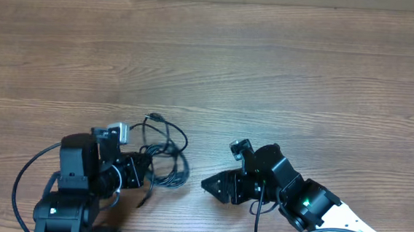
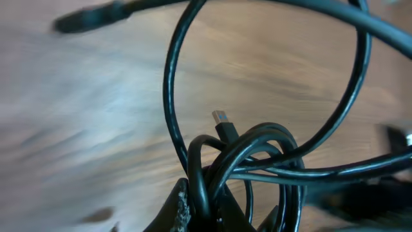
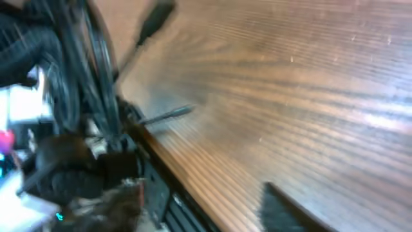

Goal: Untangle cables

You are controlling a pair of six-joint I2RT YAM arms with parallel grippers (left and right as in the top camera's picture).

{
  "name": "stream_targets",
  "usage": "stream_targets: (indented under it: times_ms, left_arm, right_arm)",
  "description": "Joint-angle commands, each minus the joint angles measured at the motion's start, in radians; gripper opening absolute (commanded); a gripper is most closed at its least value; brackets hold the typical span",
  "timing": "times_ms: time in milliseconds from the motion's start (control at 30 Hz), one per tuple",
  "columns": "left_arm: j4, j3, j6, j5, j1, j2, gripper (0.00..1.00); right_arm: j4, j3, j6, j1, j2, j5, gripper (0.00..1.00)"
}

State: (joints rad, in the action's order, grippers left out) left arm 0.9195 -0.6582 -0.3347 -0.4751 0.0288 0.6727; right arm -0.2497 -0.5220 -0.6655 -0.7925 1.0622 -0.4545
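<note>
Gripping the tangled cables (image 1: 166, 157) near the counter's (image 1: 269, 62) front edge with the left claw (image 1: 143, 174), loops sprawling beyond. Well apart, right claw (image 1: 213, 184); partly open.

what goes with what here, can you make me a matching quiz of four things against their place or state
Things:
1. left tool
2. right tool
3. silver plug tip
4. table

Place or state:
a. brown wood grain
b. inside the big loop
c. shut on the cables
d. apart from the cables, off to their side

Pairs: 1-c, 2-d, 3-b, 4-a
</note>
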Motion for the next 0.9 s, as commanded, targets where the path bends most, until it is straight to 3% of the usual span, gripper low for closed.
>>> stream_targets:
  times_ms: [0, 133, 233, 367, 533, 667, 867]
  left_arm:
    - [0.068, -0.016, -0.045, 0.156, 0.004, 0.015, 0.04]
    - [0.117, -0.016, -0.004, 0.077, 0.003, 0.08, 0.05]
    - [0.105, -0.016, 0.07, -0.056, 0.003, 0.143, 0.04]
    - [0.056, -0.016, 0.069, -0.098, 0.003, 0.212, 0.04]
    - [0.025, -0.016, 0.031, -0.126, 0.003, 0.264, 0.04]
    - [0.004, -0.016, 0.031, -0.128, 0.003, 0.274, 0.04]
    - [-0.069, -0.016, -0.002, -0.148, 0.003, 0.273, 0.04]
  right_arm:
    - [0.021, -0.003, -0.011, 0.001, -0.005, 0.035, 0.78]
    - [0.071, -0.003, -0.007, 0.001, -0.005, 0.035, 0.86]
    - [0.111, -0.003, 0.013, 0.001, -0.005, 0.034, 0.87]
    - [0.109, -0.003, 0.013, 0.001, -0.005, 0.019, 0.85]
    - [0.105, -0.003, 0.012, 0.001, -0.005, -0.058, 0.71]
    - [0.103, -0.003, -0.051, 0.001, -0.005, -0.136, 0.53]
    - [0.111, -0.003, -0.255, -0.012, -0.005, -0.147, 0.52]
